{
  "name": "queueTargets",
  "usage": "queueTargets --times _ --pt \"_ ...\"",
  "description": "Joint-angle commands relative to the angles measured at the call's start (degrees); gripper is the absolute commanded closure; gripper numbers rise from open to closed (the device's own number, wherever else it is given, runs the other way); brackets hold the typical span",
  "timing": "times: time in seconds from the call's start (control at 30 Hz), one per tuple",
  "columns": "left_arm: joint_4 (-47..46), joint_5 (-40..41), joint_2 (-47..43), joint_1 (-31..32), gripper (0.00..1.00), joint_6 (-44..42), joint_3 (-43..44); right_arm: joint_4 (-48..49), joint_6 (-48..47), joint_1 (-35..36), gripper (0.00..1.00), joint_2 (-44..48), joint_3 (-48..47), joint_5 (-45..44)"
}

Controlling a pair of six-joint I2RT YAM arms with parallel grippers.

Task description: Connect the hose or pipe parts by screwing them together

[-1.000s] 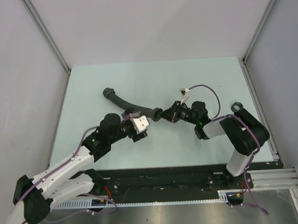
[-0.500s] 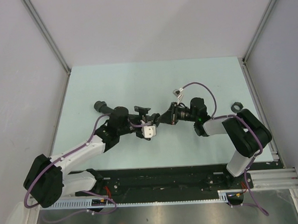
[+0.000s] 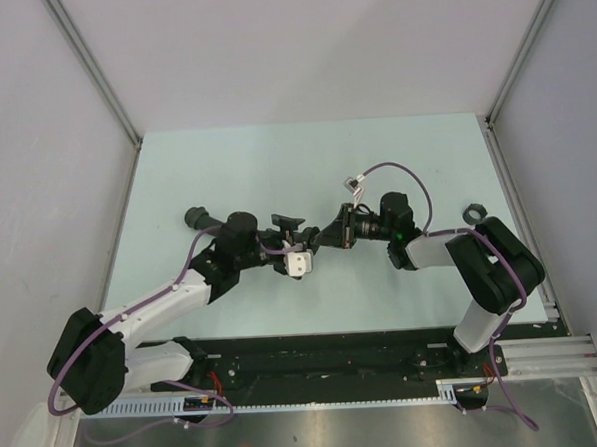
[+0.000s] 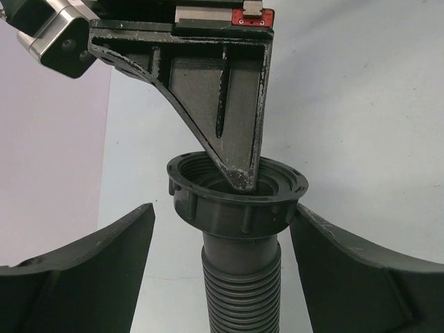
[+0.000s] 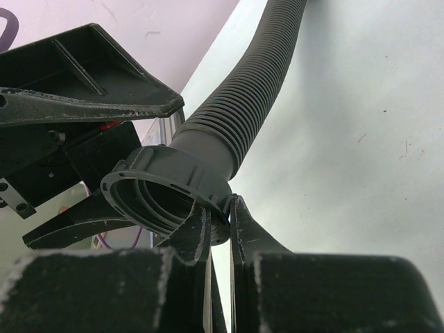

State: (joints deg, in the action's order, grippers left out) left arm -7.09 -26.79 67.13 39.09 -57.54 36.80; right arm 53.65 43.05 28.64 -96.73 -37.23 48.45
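Here right gripper point(image 5: 220, 214) pinches the hose collar point(image 5: 173, 163), left gripper point(image 4: 222, 211) spread either side

Table point(image 3: 395, 158): pale blue-green top, matte, evenly lit, with only soft shadows.
Rear wall point(image 3: 309, 43): plain light grey panel behind the table's far edge.
Left wall point(image 3: 37, 197), right wall point(image 3: 581, 169): matching grey panels flanking the table.
Left post point(image 3: 92, 69), right post point(image 3: 527, 46): aluminium, at the table's far corners.
Black mounting strip point(image 3: 325, 354): along the table's near edge.
Brushed metal sheet point(image 3: 340, 437): nearer than the table.
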Motion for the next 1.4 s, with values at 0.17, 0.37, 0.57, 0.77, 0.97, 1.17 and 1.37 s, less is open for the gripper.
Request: queueTargets --times 0.17,0.37,0.57,0.77,0.97,1.17,1.37 --pt "-2.58 -1.25 -0.34 0.72 0.13 -2.49 1.43 -4.52 -2.88 0.80 1.00 0.84 -2.93 2.00" --pt "1.99 -1.95 -0.33 1.16 0.11 -2.84 2.93 -5.04 -2.71 0.89 1.00 0.66 -3.28 1.92" --pt "2.70 -1.51 -0.16 1.34 0.12 -2.84 2.67 -5.13 -2.71 0.97 1.00 0.40 -3.37 2.00" --pt "3.05 -2.13 0.28 1.34 0.10 -1.44 3.11 -5.66 -2.79 0.89 1.00 0.66 -3.46 2.18" --pt "3.14 -2.74 0.19 1.34 0.10 -0.47 3.19 -6.01 -2.97 0.63 1.00 0.49 -3.55 2.18" --pt "3.23 -4.15 0.54 1.34 0.12 0.50 3.72 -6.10 -2.88 0.89 1.00 0.49 -3.55 2.18" --pt "3.49 -4.50 0.98 1.51 0.15 1.20 3.90 -6.10 -2.71 0.98 1.00 0.31 -3.64 2.18"
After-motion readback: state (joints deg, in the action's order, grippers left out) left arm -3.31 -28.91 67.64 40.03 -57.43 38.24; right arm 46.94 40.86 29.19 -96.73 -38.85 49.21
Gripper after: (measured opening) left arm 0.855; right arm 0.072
